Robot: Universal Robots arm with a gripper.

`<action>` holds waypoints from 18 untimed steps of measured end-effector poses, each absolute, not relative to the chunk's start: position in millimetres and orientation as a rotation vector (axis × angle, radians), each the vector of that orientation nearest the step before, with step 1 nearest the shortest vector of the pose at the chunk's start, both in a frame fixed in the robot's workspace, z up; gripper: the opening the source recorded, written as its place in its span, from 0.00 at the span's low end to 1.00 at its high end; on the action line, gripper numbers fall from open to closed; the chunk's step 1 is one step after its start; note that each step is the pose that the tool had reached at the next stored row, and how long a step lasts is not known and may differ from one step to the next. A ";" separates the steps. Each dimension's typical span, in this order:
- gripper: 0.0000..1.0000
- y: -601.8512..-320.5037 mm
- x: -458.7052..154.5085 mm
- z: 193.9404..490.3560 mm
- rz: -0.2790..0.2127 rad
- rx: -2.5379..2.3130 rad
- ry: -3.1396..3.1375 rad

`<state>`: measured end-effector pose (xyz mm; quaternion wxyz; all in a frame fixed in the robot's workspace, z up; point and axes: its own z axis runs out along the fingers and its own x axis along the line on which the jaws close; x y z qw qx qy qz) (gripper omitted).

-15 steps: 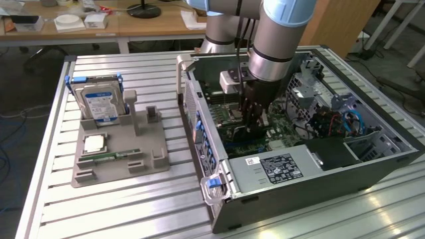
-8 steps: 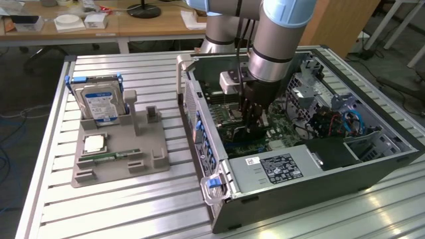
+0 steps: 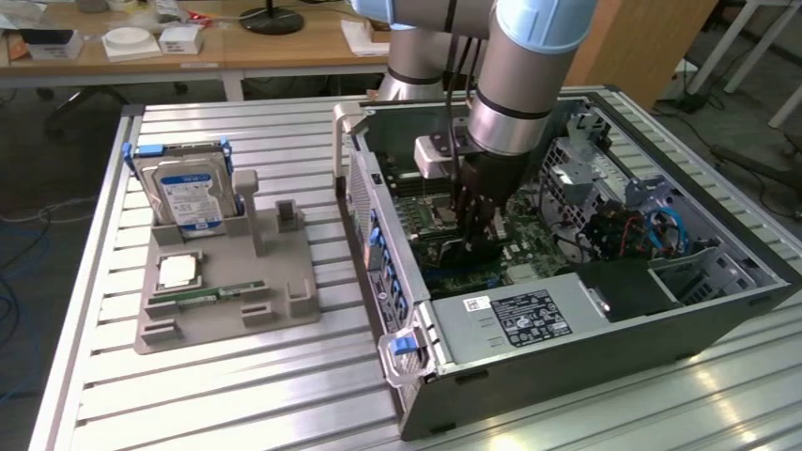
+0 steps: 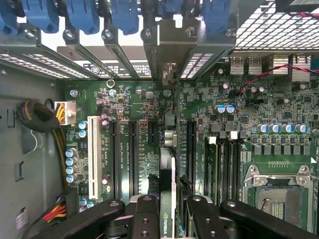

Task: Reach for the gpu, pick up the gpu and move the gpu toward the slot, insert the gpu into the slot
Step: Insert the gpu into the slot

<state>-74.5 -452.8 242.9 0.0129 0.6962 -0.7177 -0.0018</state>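
Note:
In the wrist view the gpu (image 4: 167, 174) appears edge-on as a thin dark card, and its silver end bracket (image 4: 168, 74) reaches up to the rear card openings of the case. My gripper (image 4: 168, 203) is shut on the card, one black finger (image 4: 144, 211) on each side. The card stands upright over the green motherboard (image 4: 144, 109) between two long black connector strips (image 4: 133, 159) (image 4: 191, 149). The slot under it is hidden by the card's own edge. I cannot tell whether the card touches it. In the exterior view my gripper (image 3: 482, 240) reaches down inside the open computer case (image 3: 564, 376).
The silver processor socket (image 4: 279, 194) and memory slots lie beside the card. A cable bundle (image 4: 37, 117) lies at the case wall. Outside the case a grey holder (image 3: 220, 310) carries a blue-labelled hard drive (image 3: 188, 193), a processor chip (image 3: 178, 271) and a memory stick (image 3: 207, 293).

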 end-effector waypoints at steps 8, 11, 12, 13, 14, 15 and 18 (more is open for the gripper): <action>0.26 -452.8 -74.4 239.7 -0.006 2.169 -2.236; 0.26 -452.9 -74.4 238.3 -0.006 2.168 -2.235; 0.26 -452.9 -74.5 237.6 -0.006 2.168 -2.235; 0.26 -452.9 -74.5 237.5 -0.006 2.169 -2.236; 0.26 -452.9 -74.5 237.5 -0.006 2.169 -2.236; 0.26 -452.8 -74.4 237.4 -0.006 2.169 -2.236; 0.26 -452.8 -74.4 237.4 -0.006 2.169 -2.236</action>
